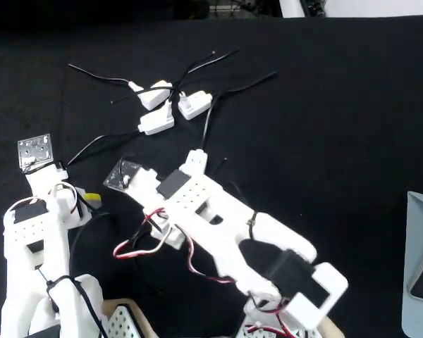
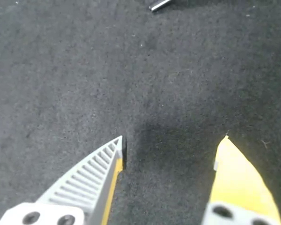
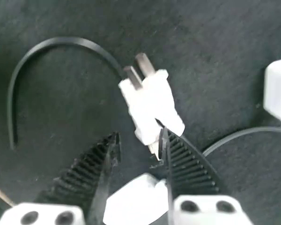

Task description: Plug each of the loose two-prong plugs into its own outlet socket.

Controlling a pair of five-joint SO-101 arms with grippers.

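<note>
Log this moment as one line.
left gripper: open, over bare cloth | right gripper: open, tips at white plug | plug: lying loose

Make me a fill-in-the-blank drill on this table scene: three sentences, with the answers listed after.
1. The white plug just ahead of the right gripper shows ___ metal prongs.
2. The jaws of the left gripper stand ___ above bare cloth.
3. The curved cord beside that plug is ___ in colour.

Missing words: two; open; black.
</note>
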